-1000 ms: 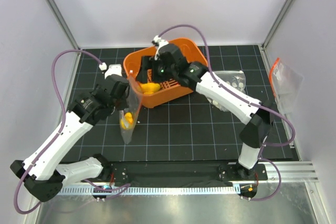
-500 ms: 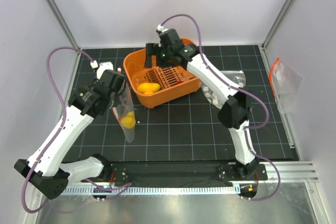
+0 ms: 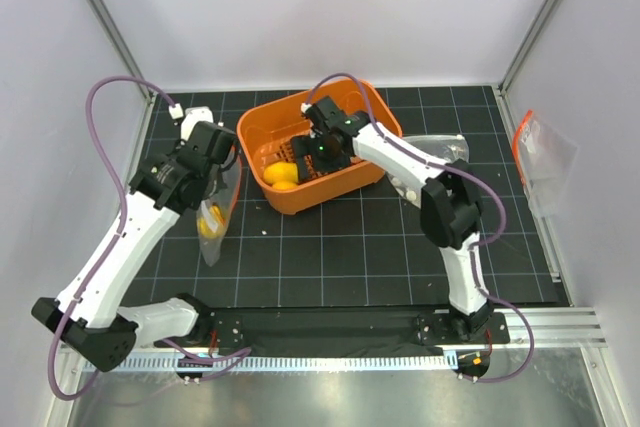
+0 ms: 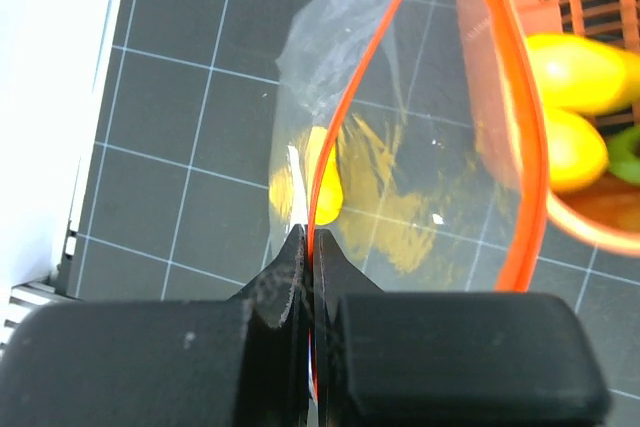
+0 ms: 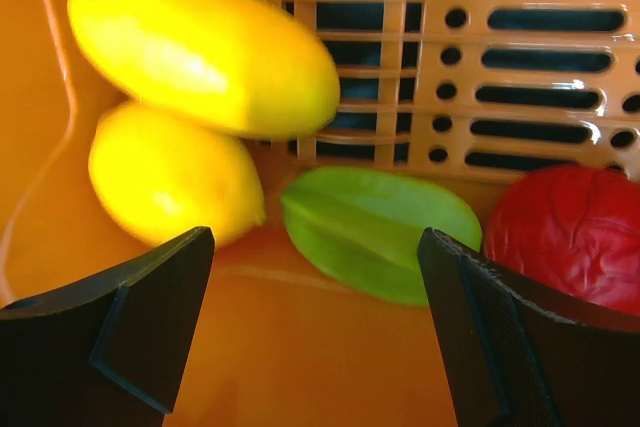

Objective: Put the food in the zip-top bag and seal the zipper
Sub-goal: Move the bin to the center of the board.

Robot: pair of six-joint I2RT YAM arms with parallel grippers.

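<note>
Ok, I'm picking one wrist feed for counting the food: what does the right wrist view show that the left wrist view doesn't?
Only the right wrist view: the red piece and the open right gripper. Only the left wrist view: the left gripper shut on the zipper of the zip-top bag, with a yellow piece inside. Both: the orange basket, its two yellow pieces and the green piece, cut off at the left view's edge.

Clear glossy plastic zip-top bag (image 4: 340, 47), smooth shiny plastic food (image 5: 200, 47), glossy orange plastic basket (image 5: 300, 357), matt black jaws
</note>
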